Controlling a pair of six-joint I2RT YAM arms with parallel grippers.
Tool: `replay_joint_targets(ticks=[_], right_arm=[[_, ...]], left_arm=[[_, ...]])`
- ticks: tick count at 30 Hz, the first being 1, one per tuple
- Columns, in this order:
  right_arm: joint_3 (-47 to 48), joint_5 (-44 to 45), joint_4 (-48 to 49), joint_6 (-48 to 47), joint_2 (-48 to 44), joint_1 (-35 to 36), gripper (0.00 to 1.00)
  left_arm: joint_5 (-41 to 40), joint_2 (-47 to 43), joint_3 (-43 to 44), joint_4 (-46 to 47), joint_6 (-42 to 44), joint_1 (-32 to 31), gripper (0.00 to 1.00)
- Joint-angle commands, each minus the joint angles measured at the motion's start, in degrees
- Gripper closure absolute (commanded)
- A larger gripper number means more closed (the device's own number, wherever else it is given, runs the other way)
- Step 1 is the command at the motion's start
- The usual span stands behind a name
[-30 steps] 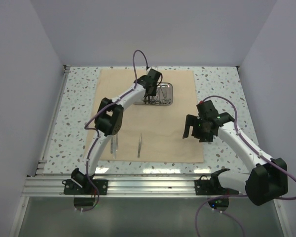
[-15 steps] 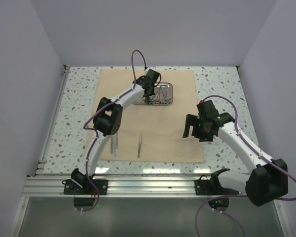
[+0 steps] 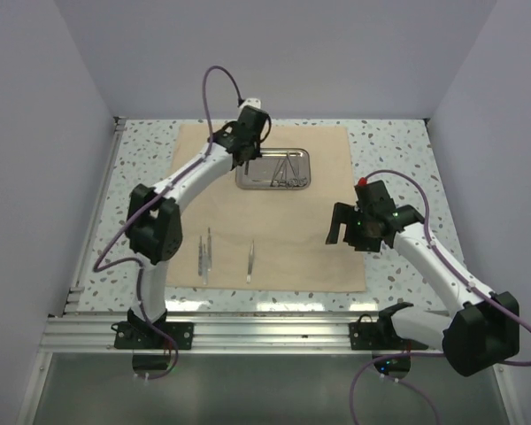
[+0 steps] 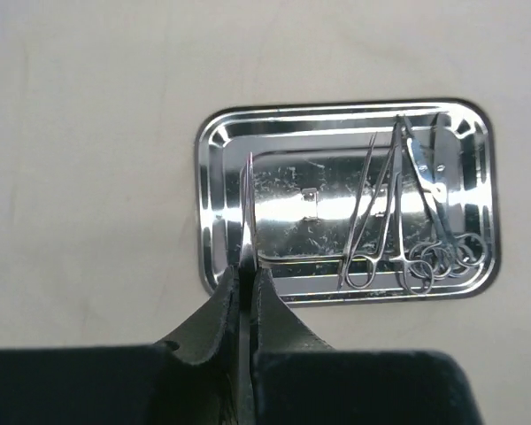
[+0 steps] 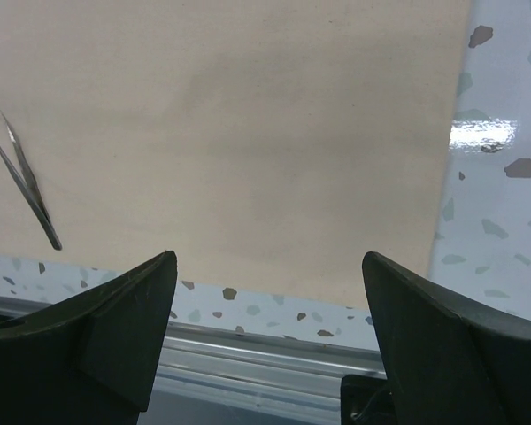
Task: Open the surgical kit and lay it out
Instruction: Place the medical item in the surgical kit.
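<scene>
Tweezers [image 4: 247, 208] are pinched tight in my left end effector [image 4: 246, 283] over the left end of the steel tray [image 4: 208, 177], and the ring-handled tools [image 4: 398, 230] are bunched at its other end. That tray sits far-middle on the cloth wrap [image 3: 292, 239], which is spread flat on the speckled worktop [image 3: 398, 150], with a few thin instruments [image 3: 250, 261] lying near the front edge. My right end effector [image 5: 265, 292] is wide open and holding nothing, hovering over the wrap's near right corner.

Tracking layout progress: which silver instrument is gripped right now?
The thin tweezers pinched in the left gripper, over the tray's left end; the rest lie loose in the tray or on the cloth.
</scene>
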Motion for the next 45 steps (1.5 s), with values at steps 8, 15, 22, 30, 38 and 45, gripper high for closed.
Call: replay_joint_targets(ticks=[8, 15, 22, 30, 38, 45], right_arm=[[-2.73, -4.7, 5.32, 1.16, -0.74, -0.13, 0.11], [-3.0, -5.94, 4.98, 0.46, 0.05, -0.13, 0.12], [-4.31, -5.67, 3.57, 0.11, -1.96, -0.21, 0.11], [-6.78, -4.8, 2.17, 0.37, -4.96, -0.13, 0.11], [-7.13, -4.18, 3.04, 0.99, -4.26, -0.22, 0.11], [-6.34, -3.65, 4.27, 0.98, -1.71, -0.13, 0.11]], left_arm=[[-1.49, -34.43, -43.16, 5.51, -8.06, -3.22, 1.0], [0.96, -42.62, -60.93, 8.4, -18.71, -11.75, 1.0], [2.81, -42.1, -66.13, 11.92, -23.82, -14.04, 1.0], [3.95, -40.34, -66.13, 15.43, -24.96, -15.71, 1.0], [4.22, -35.59, -63.06, 14.56, -24.43, -16.94, 0.97], [3.61, -35.5, -56.66, 10.7, -22.5, -16.94, 0.54]])
